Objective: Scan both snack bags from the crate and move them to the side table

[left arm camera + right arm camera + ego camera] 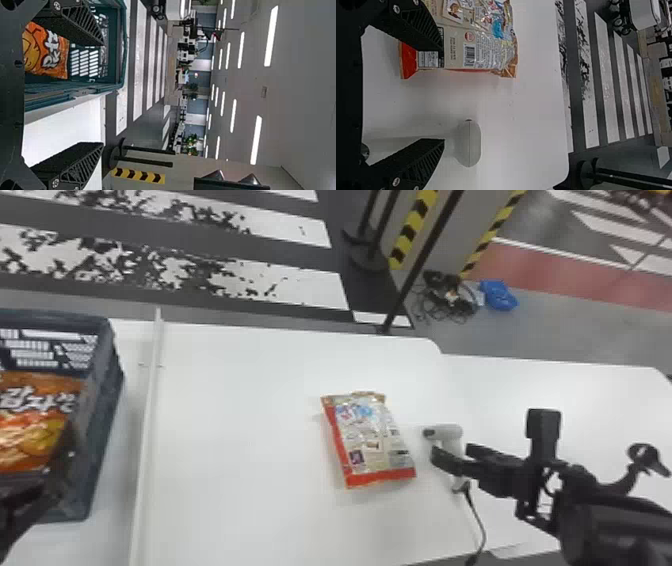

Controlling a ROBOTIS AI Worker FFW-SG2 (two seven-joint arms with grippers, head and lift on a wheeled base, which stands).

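Floor [575, 340]: white stripes [310, 290], far left
Cables [442, 285]: tangled, far right
Blue bundle [499, 296]: right of cables
Striped tape [416, 227]: yellow and black, far

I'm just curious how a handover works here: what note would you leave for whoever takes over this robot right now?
Left claw: open, empty, at the crate.
Right claw: open, empty, near the scanner.
Bags: orange bag in the crate; red-edged bag on the white table.
Done: one bag is outside the crate; whether it's scanned, I can't tell.
Left: probably scan the orange bag and get both onto the side table.
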